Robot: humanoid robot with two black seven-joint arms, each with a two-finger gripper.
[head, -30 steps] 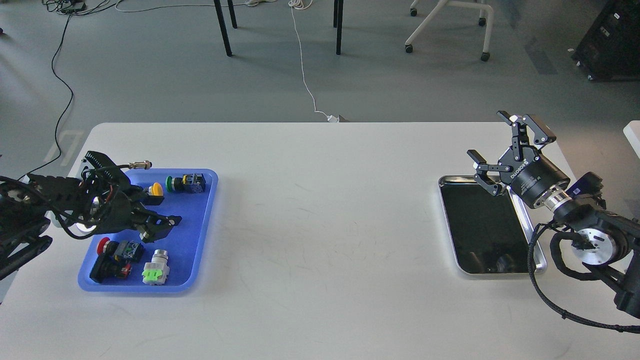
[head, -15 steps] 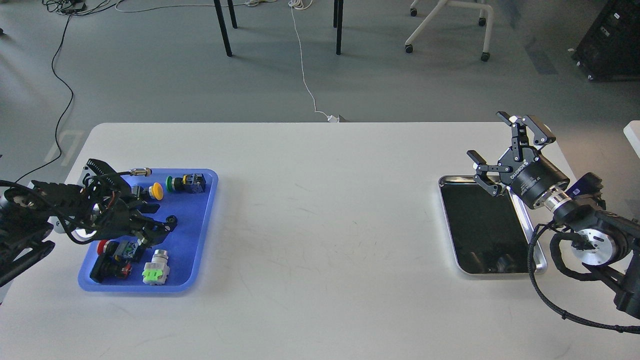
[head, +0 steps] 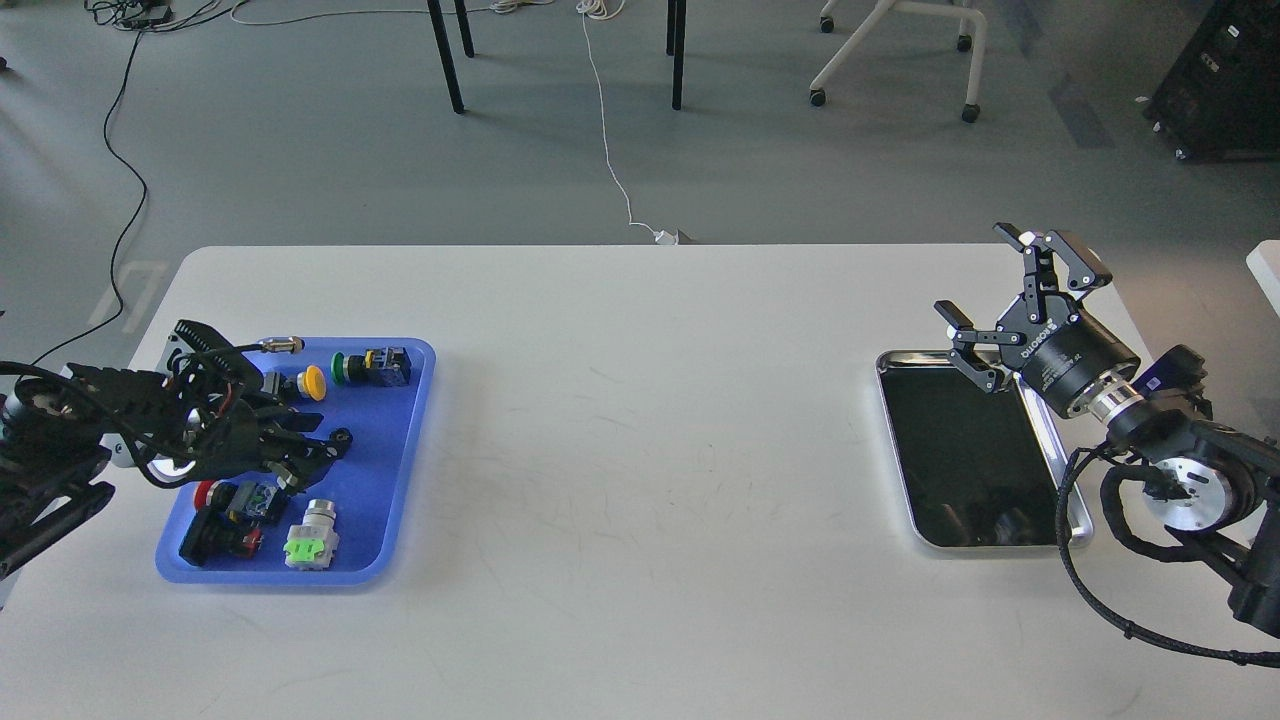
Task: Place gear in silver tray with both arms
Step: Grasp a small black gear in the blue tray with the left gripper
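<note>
The silver tray (head: 960, 450) lies empty at the table's right, with a dark mirror-like bottom. My right gripper (head: 974, 271) hangs open and empty above the tray's far right corner. The small parts lie in a blue plastic tray (head: 385, 480) at the left: a yellow button (head: 313, 381), a green button with a black block (head: 372, 366), a red button on a black body (head: 222, 512) and a white switch with a green block (head: 312, 534). My left gripper (head: 315, 458) is low over the blue tray's middle, between the yellow button and the red button part. Its fingers are spread and hold nothing.
A metal connector on my left gripper's cable (head: 281, 345) hangs over the blue tray's far edge. Both trays rest on the white table (head: 640, 450). Beyond its far edge are chair legs, a white cable (head: 610, 150) and the floor.
My left gripper has come down a little over the blue tray's middle. The right arm has not moved.
</note>
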